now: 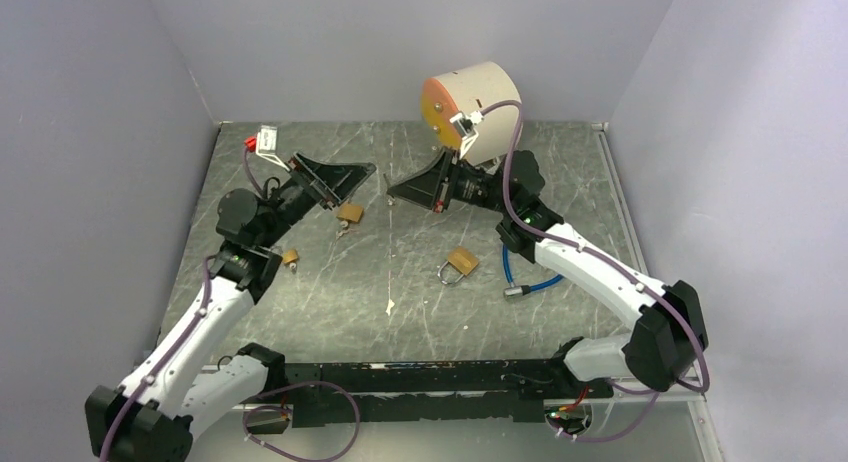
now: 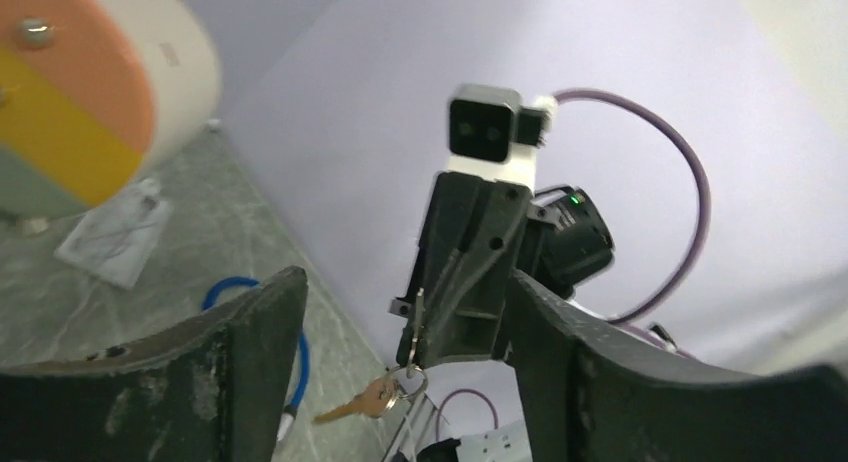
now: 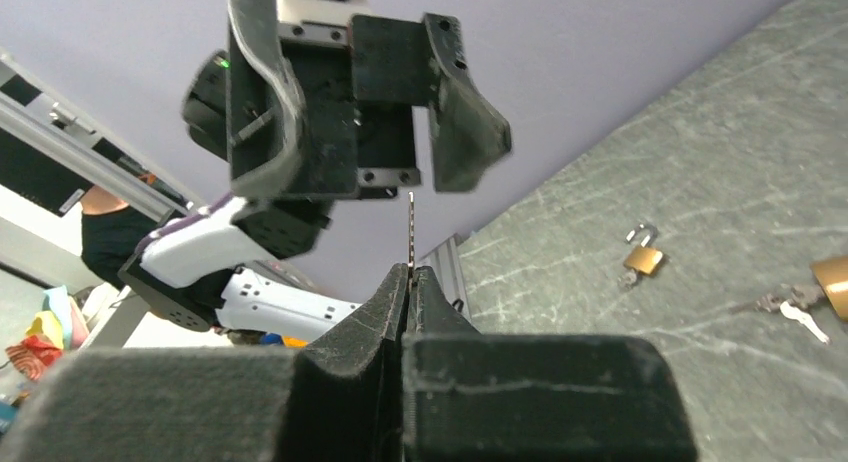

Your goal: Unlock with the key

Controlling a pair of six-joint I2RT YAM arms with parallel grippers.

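My right gripper (image 1: pixel 392 194) (image 3: pixel 411 272) is shut on a thin key (image 3: pixel 411 232) held edge-on above the table. In the left wrist view that key (image 2: pixel 418 322) carries a ring with a brass key (image 2: pixel 365 400) hanging from it. My left gripper (image 1: pixel 365 170) (image 2: pixel 405 282) is open and empty, facing the right gripper a short gap away. A brass padlock (image 1: pixel 350 213) with keys lies below the left gripper. A second padlock (image 1: pixel 460 263) lies mid-table with its shackle towards the arms. A small padlock (image 1: pixel 290 256) (image 3: pixel 645 257) lies near the left arm.
A large beige cylinder (image 1: pixel 470 107) (image 2: pixel 90 92) with an orange and yellow face stands at the back. A blue cable lock (image 1: pixel 525 277) (image 2: pixel 300 352) lies under the right arm. A clear plastic bag (image 2: pixel 115 232) lies by the cylinder. Keys lie on the table (image 1: pixel 400 312).
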